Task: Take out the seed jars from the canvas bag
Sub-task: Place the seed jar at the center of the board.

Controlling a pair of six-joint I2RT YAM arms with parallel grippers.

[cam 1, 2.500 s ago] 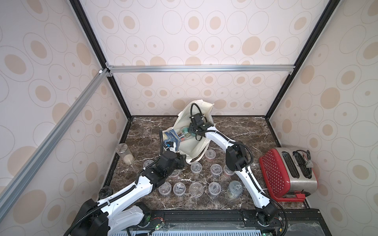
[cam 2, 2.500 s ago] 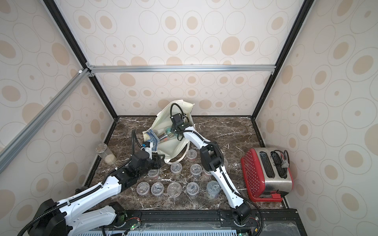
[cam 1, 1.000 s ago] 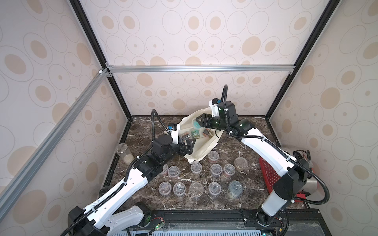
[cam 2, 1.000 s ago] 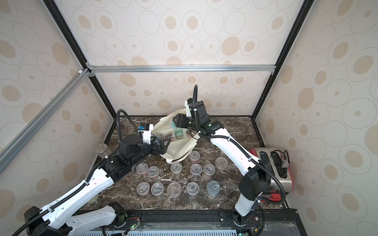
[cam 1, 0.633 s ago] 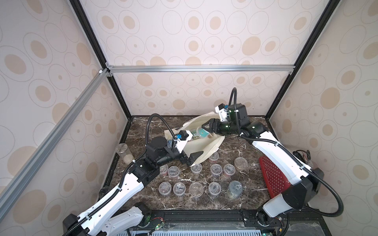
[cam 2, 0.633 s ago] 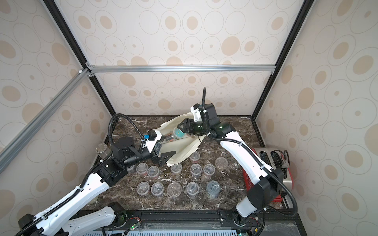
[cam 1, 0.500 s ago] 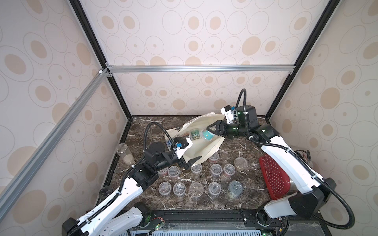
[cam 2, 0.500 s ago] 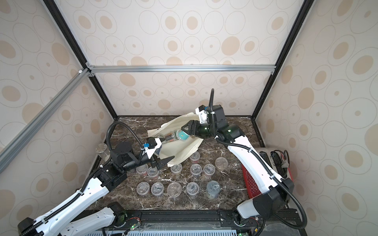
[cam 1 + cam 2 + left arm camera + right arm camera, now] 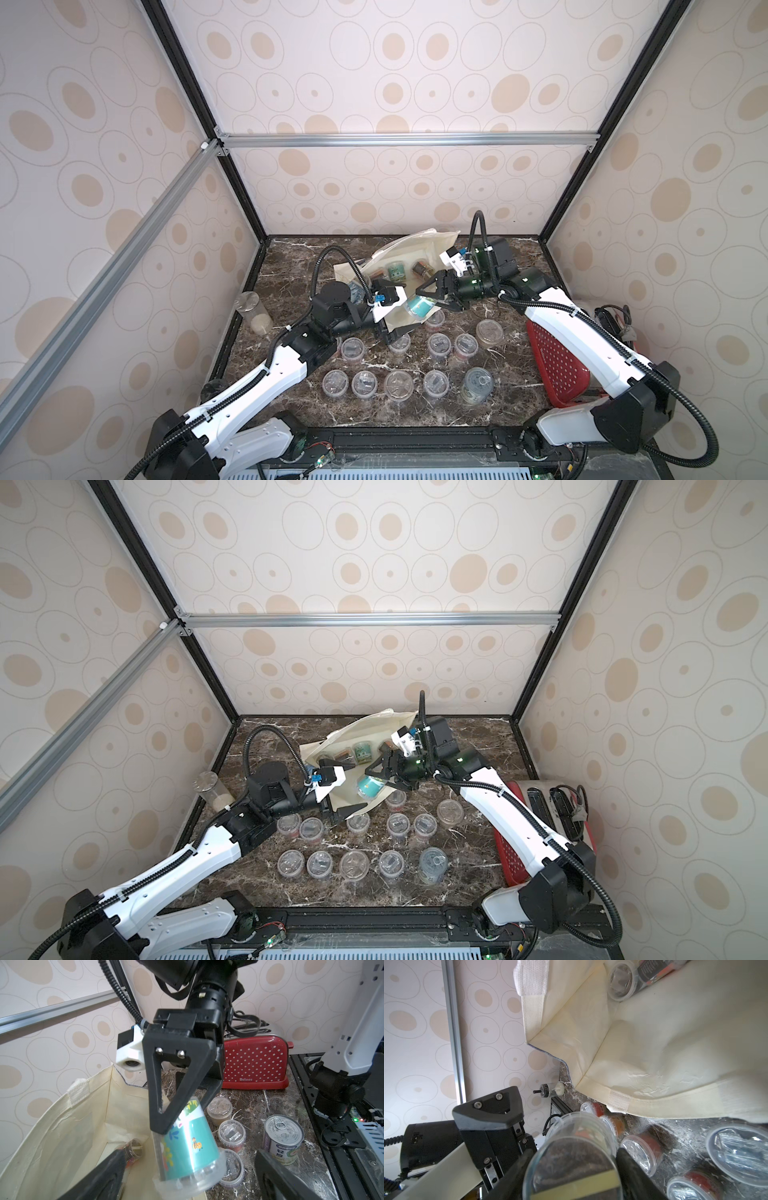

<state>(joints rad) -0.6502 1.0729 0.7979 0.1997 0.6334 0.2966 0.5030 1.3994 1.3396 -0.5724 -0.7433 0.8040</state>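
Canvas bag (image 9: 432,245) lies on its side, mouth open toward the arms, cream lining showing. Right gripper (image 9: 430,300) is clamped on a teal-labelled jar (image 9: 419,308), which hangs over the bag's near lip, tilted with its lid end down. Left gripper (image 9: 405,308) sits just beside that jar at the same lip, fingers spread wide and holding nothing. At least three more seed jars (image 9: 397,270) lie deep in the bag. In front of the bag's mouth stand two rows of unloaded jars (image 9: 399,384), close-packed, with a tin can (image 9: 477,385) at the end of the row farther from the bag. Risks, as judged: the held jar widens toward its lid and the left wrist view shows a finger lying along its smooth side, so it may slip out lid-first. The two grippers are close enough to knock. Free table just before the bag is scarce, so a careless set-down could topple neighbouring jars.
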